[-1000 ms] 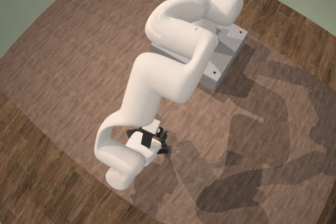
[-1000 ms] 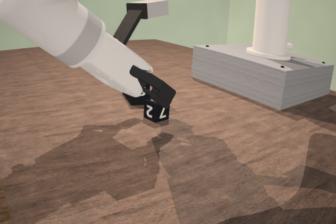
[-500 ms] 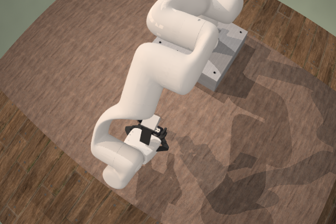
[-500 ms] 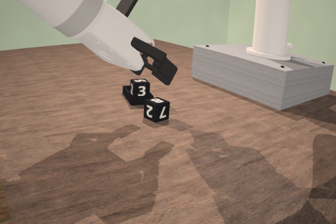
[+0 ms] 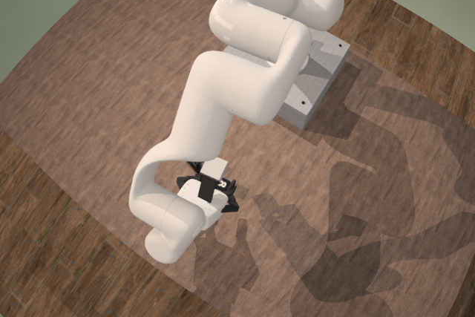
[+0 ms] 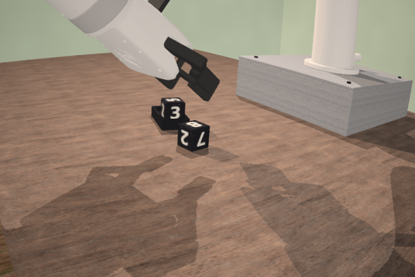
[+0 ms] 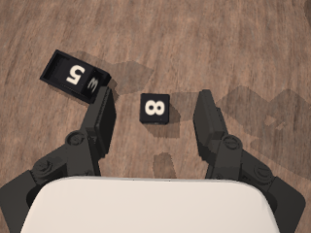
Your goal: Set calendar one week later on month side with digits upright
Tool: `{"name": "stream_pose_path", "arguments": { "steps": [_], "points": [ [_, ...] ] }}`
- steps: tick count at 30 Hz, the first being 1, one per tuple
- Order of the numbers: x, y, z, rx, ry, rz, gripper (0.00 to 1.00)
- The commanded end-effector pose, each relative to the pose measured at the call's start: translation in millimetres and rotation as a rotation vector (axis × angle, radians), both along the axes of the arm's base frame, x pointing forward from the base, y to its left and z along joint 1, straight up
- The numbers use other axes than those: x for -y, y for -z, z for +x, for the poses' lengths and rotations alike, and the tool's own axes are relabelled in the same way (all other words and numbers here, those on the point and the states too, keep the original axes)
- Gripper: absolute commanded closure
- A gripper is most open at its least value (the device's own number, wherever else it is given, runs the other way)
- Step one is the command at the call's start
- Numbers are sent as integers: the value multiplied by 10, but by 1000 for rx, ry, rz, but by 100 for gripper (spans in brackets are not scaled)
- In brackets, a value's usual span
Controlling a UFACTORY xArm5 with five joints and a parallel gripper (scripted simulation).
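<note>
Pincer is spread, with nothing pinched between its fingers. Loose cube is set flat on the counter, outside the tray. In the wrist frame it is seen near the centre, between the two fingers in the picture and apart from both; an 8 is shown sideways on its top. In the exterior frame, a 2 and an upright 7 are shown on its sides, right of and below the tray. The second cube is held by the tray, at the upper left of the wrist frame. A 5 is carried on its top, and an upright 3 is shown in the exterior frame. The tray is mostly hidden in the top frame.
</note>
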State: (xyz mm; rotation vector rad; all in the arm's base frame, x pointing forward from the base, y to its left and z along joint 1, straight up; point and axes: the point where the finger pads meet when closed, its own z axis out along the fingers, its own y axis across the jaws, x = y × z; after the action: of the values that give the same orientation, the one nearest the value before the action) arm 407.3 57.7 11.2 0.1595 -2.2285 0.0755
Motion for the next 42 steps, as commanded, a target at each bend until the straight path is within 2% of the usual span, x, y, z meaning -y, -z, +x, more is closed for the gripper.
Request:
{"name": "stream_pose_path", "arguments": {
  "steps": [1, 4, 12, 14, 20, 29, 31, 37, 42],
  "points": [
    [-1, -35, 15, 127, 0, 18, 29],
    [1, -47, 7, 180, 0, 26, 29],
    [1, -50, 3, 205, 0, 29, 29],
    [2, -52, 1, 242, 0, 34, 29],
    [8, -74, -33, 401, 0, 57, 29],
    [10, -79, -44, 443, 0, 63, 29],
    [11, -78, -47, 479, 1, 68, 29],
    [17, -95, -82, 638, 1, 90, 29],
    [18, -102, -92, 667, 1, 94, 29]
  ]
}}
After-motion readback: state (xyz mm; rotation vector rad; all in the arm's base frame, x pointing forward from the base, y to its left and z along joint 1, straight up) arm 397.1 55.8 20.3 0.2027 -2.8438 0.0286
